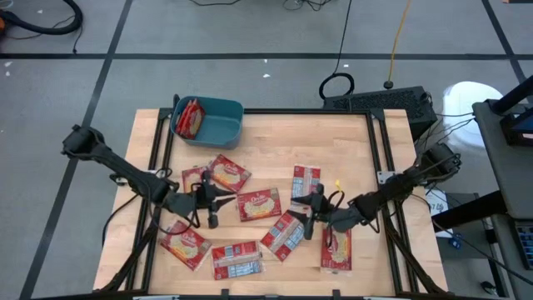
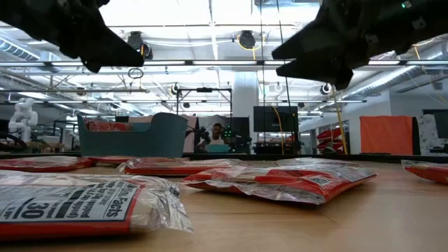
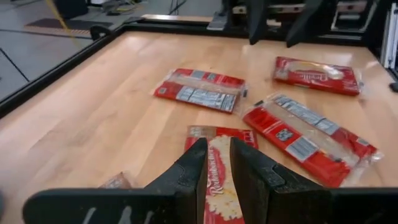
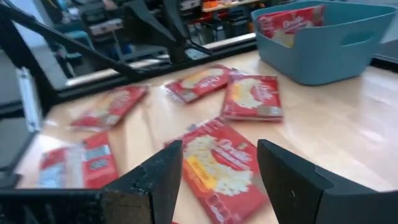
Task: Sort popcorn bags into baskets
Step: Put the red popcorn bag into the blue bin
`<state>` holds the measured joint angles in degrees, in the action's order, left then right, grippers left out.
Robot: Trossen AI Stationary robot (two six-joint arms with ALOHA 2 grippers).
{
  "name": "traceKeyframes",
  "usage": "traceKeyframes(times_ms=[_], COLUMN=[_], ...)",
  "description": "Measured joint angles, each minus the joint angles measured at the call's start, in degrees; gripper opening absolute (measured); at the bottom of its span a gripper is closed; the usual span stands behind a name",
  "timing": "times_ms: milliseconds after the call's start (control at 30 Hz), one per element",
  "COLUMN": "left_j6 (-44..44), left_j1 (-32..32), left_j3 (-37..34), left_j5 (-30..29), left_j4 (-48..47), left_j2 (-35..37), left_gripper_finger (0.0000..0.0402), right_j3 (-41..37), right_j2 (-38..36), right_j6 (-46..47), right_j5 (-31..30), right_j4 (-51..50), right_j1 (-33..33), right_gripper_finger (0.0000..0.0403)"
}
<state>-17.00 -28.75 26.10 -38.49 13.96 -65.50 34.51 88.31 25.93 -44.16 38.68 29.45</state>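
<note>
Red popcorn bags lie flat and scattered on the wooden table [image 1: 358, 142]. The teal basket [image 1: 218, 125] stands at the far left with a few bags [image 1: 190, 118] in it. My left gripper [image 1: 218, 198] hangs above the table, left of the middle bag [image 1: 259, 204]. Its fingers stand a narrow gap apart with nothing between them, and that bag [image 3: 217, 180] shows below the gap. My right gripper [image 1: 310, 208] hovers half open and empty to the right of the same bag [image 4: 217, 162]. Both grippers point toward each other.
Other bags lie near the basket [image 1: 226, 173], right of the middle [image 1: 306, 183], and along the near edge [image 1: 237, 260] [image 1: 185, 246] [image 1: 336, 248]. A black rail frames the table [image 1: 379, 142]. Bare wood lies at the far right.
</note>
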Motion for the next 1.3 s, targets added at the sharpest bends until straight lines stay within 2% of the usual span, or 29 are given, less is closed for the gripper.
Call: traceKeyframes(times_ms=[100,300,433,667,833,1167,1300], left_j6=[-0.1,-1.2,-1.8,-8.5,-11.4,-12.2,-12.1], left_j1=[0.1,-0.2,-0.2,-0.4,-1.7,-2.5,-2.5], left_j3=[-0.2,-0.2,-0.2,-0.2,-0.2,-0.2,-0.2], left_j5=[-0.6,-0.6,-0.5,0.3,0.5,0.5,0.5], left_j4=[0.1,-0.3,-0.6,-1.8,-3.5,-3.4,-3.4], left_j2=[-1.1,-2.6,-2.8,-2.8,-2.8,-2.8,-2.8], left_gripper_finger=[0.0072,0.0072,0.0072,0.0072,0.0072,0.0072,0.0072], right_j3=[0.1,1.1,7.2,22.9,29.2,31.9,31.9], right_j2=[0.0,4.2,9.1,17.3,21.4,25.9,27.0], right_j6=[0.8,0.2,-0.8,-8.1,-13.6,-17.8,-19.7], right_j5=[-2.3,-2.2,2.3,8.2,11.4,11.4,12.8], right_j4=[-2.8,-3.3,-4.0,-22.9,-31.8,-32.5,-31.2], right_j1=[0.3,0.0,-2.0,-3.9,-3.9,-5.2,-5.9], right_gripper_finger=[0.0201,0.0201,0.0201,0.0201,0.0201,0.0200,0.0185])
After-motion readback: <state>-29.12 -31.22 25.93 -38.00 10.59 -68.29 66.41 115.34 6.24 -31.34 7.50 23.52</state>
